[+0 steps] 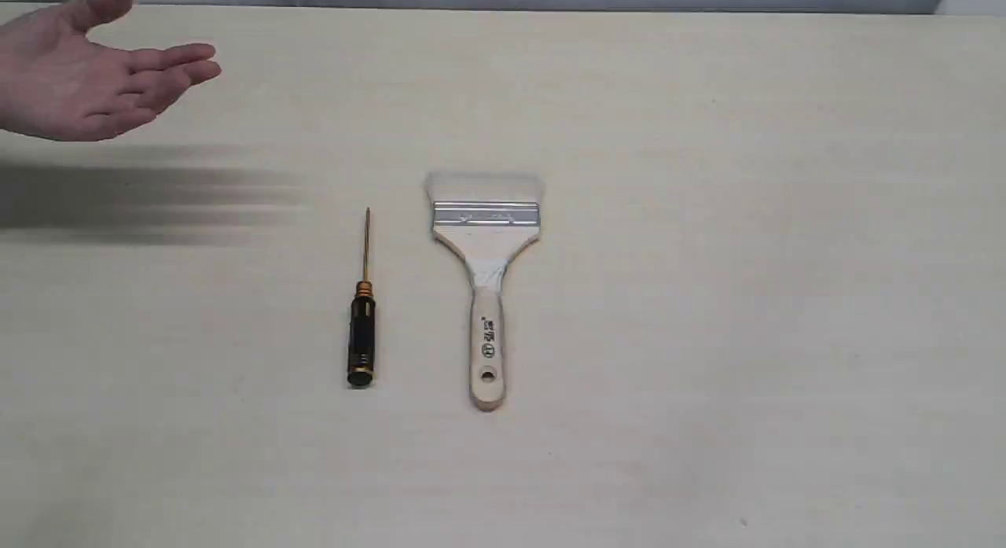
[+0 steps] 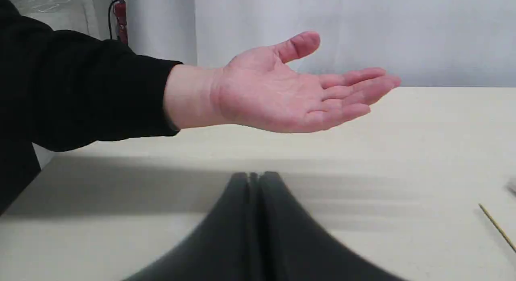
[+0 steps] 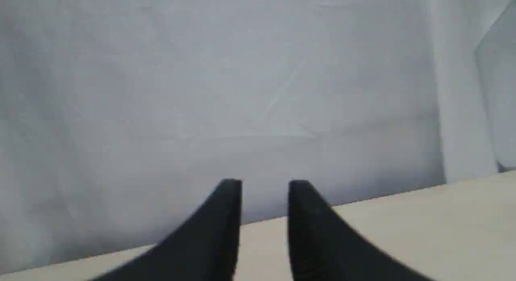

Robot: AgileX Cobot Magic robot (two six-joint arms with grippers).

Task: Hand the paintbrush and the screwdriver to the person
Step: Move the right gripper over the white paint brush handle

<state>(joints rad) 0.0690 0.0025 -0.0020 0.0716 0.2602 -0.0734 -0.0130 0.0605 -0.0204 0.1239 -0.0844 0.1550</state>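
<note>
You have the screwdriver and paintbrush lying side by side, not touching, mid-way across the bench. The person's hand hovers palm-up at far left. Your left gripper is pinched together, empty; your right gripper is narrowly parted, empty.

Before me: pale beige table, grey curtain behind it, red fire extinguisher beyond table's corner.

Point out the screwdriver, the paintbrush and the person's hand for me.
screwdriver (image 1: 361, 340), exterior view, on its black handle.
paintbrush (image 1: 486, 336), exterior view, on its wooden handle.
person's hand (image 2: 274, 91), left wrist view, on the open palm.
</note>
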